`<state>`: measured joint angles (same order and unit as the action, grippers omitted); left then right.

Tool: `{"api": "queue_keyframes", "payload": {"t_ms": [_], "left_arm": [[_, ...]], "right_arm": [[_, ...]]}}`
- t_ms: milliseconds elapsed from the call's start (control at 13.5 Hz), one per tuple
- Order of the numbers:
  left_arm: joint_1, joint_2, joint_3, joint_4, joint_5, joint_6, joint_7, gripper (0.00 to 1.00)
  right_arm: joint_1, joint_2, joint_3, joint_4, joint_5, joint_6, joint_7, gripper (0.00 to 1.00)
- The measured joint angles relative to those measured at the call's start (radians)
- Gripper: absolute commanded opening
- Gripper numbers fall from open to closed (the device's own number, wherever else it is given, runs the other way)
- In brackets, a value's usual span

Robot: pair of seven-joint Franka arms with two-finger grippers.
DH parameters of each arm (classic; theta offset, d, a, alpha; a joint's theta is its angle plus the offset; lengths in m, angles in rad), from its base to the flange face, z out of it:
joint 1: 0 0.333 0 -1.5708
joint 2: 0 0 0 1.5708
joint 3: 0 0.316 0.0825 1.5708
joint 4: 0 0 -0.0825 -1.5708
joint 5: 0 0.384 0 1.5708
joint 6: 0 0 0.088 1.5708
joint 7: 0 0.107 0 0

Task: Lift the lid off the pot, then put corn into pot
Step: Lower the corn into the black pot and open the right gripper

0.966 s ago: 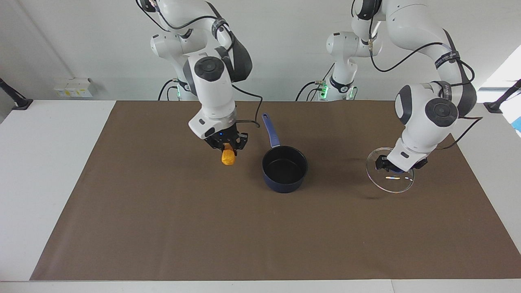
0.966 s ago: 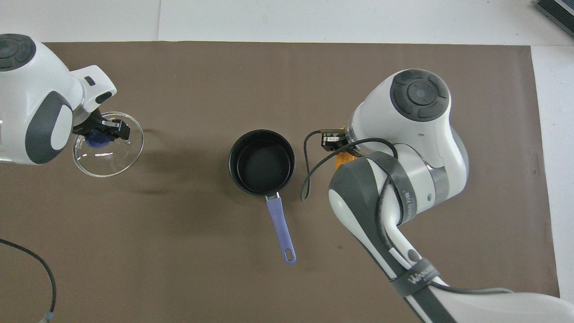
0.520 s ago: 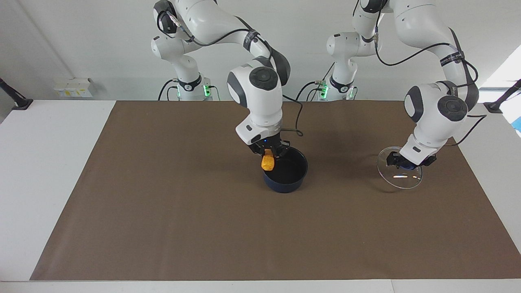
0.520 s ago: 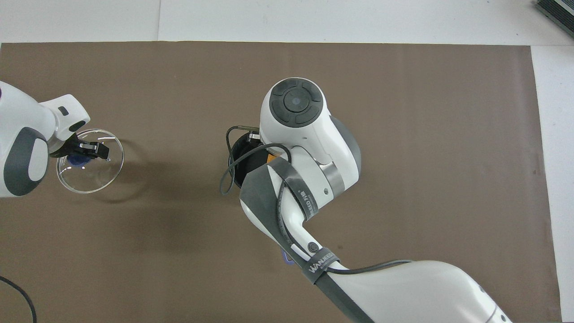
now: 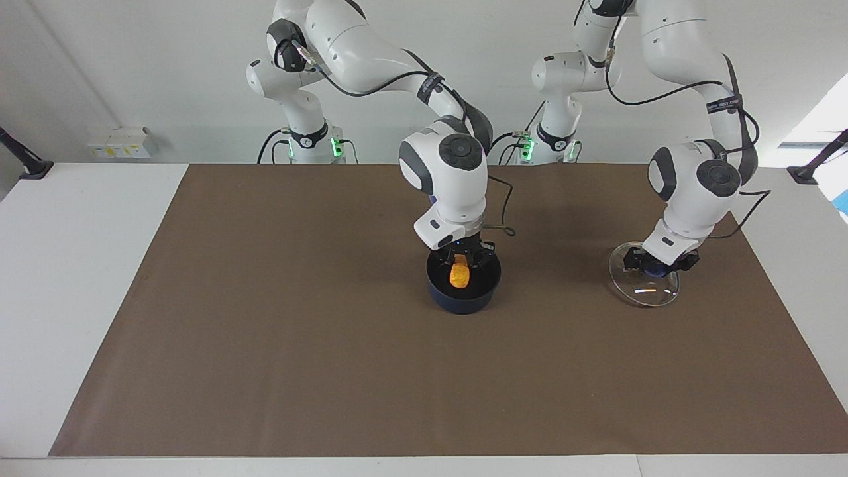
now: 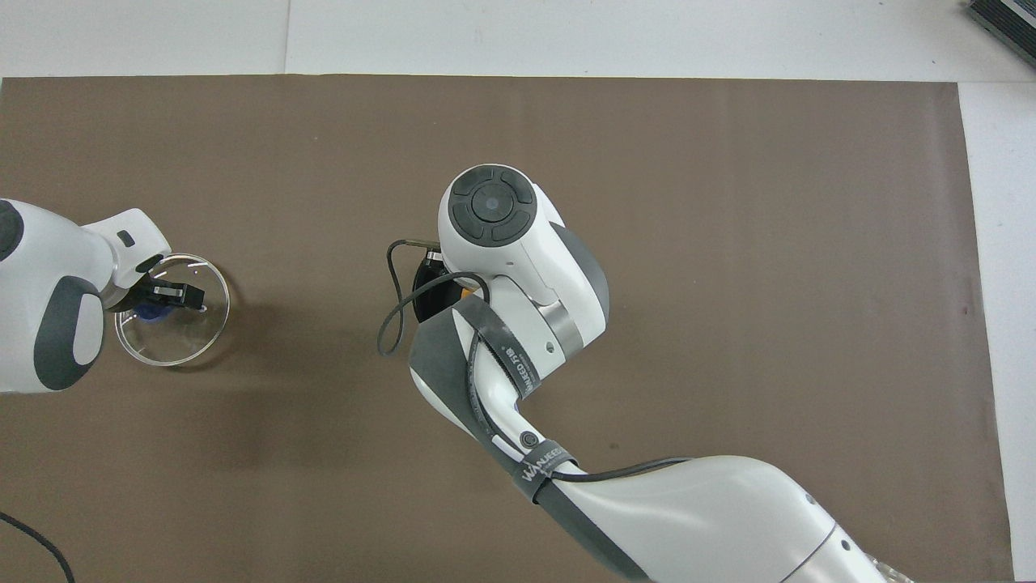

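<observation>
Lid part is done: the left gripper [image 5: 659, 264] is clenching the lid [image 5: 644, 286] by its knob, resting it on the bench at the pot's 3 o'clock in the facing view. The right gripper [image 5: 463, 260] is gripping the corn [image 5: 460, 275], dangling it inside the pot [image 5: 464, 283], so only letting go is left.

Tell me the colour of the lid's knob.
Blue; the lid's knob shows best in the overhead view.

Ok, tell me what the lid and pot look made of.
Lid: clear glass, apparently; the brown mat shows through and it glints. Its blue knob looks plastic.
Pot: probably coated metal, with a dark navy outside and a matte black inside.
</observation>
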<state>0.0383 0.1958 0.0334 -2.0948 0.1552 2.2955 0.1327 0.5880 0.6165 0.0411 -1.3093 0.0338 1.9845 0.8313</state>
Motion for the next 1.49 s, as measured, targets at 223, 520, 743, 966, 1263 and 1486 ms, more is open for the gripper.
{"api": "queue_keyframes", "payload": {"t_ms": [223, 520, 743, 966, 1263, 1486], "left_arm": [[0.006, -0.005, -0.001, -0.006, 0.000, 0.009, 0.003, 1.00], [0.006, -0.015, -0.002, -0.001, 0.000, 0.009, 0.003, 1.00], [0.006, -0.013, -0.010, 0.033, 0.000, -0.004, -0.014, 1.00], [-0.003, -0.009, -0.021, 0.099, -0.006, -0.066, -0.057, 1.00], [-0.061, -0.008, -0.030, 0.186, -0.050, -0.146, -0.110, 1.00], [-0.086, -0.011, -0.031, 0.280, -0.052, -0.292, -0.114, 1.00]], "right_arm": [[-0.002, 0.023, 0.000, 0.000, 0.000, 0.030, 0.000, 0.31], [0.005, 0.031, 0.001, -0.028, 0.002, 0.048, 0.000, 0.54], [0.008, 0.036, 0.001, -0.054, 0.002, 0.070, 0.000, 1.00], [0.005, 0.034, -0.001, -0.052, 0.002, 0.071, -0.002, 1.00], [-0.019, -0.038, -0.012, -0.046, 0.001, 0.033, -0.033, 1.00], [-0.091, -0.152, -0.020, -0.043, -0.027, -0.094, -0.125, 1.00]]}}
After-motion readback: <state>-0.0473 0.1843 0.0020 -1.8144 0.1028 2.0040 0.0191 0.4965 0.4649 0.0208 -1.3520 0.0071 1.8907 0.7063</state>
